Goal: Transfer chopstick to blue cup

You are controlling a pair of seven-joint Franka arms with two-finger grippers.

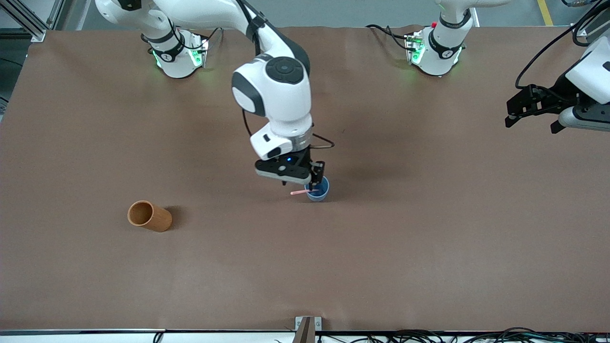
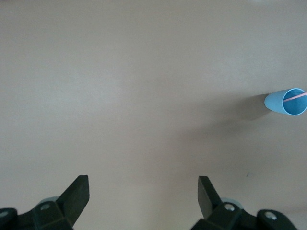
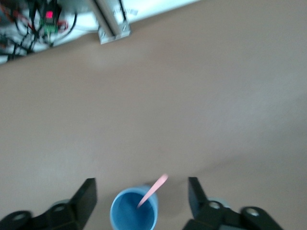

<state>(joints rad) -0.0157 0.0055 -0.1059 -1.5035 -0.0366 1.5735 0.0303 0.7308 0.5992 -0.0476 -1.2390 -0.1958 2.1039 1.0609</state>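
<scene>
The blue cup (image 1: 318, 191) stands upright near the middle of the table. A pink chopstick (image 1: 299, 192) leans in it, its upper end sticking out over the rim toward the right arm's end. My right gripper (image 1: 312, 182) is open just above the cup, with nothing in it. In the right wrist view the cup (image 3: 134, 210) sits between the spread fingers and the chopstick (image 3: 153, 188) rests in it. My left gripper (image 1: 531, 118) is open and empty, waiting up at the left arm's end. The left wrist view shows the cup (image 2: 287, 101) farther off with the chopstick (image 2: 295, 97) across its mouth.
An orange-brown cup (image 1: 149, 216) stands upright toward the right arm's end, nearer the front camera than the blue cup. A metal bracket (image 1: 308, 328) sits at the table's front edge. Brown table surface (image 1: 429, 228) lies around.
</scene>
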